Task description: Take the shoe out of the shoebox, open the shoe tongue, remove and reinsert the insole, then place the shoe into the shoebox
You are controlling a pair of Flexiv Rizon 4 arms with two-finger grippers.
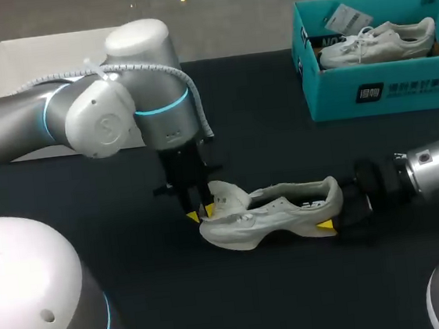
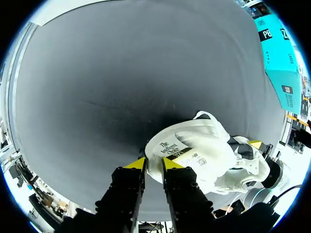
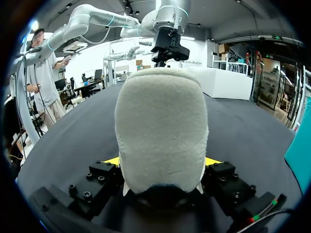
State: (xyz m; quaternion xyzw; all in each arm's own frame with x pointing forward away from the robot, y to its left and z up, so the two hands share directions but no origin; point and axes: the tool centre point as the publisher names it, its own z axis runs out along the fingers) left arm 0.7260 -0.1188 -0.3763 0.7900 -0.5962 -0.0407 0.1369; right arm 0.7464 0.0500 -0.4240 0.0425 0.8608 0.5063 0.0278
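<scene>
The shoe [image 1: 275,210] is lying on the dark surface [image 1: 296,298] with its long axis running straight from one arm to the other. The right tool [image 3: 162,161] is gripping the shoe's heel, its fingers spread wide and pressing on both sides. At the shoe's other end the left tool [image 2: 154,164], nearly closed, is pinching the edge of a white printed flap [image 2: 170,148]; tongue or insole, I cannot tell. The shoebox [image 1: 385,92] is sitting well apart from the shoe, beyond its heel end.
</scene>
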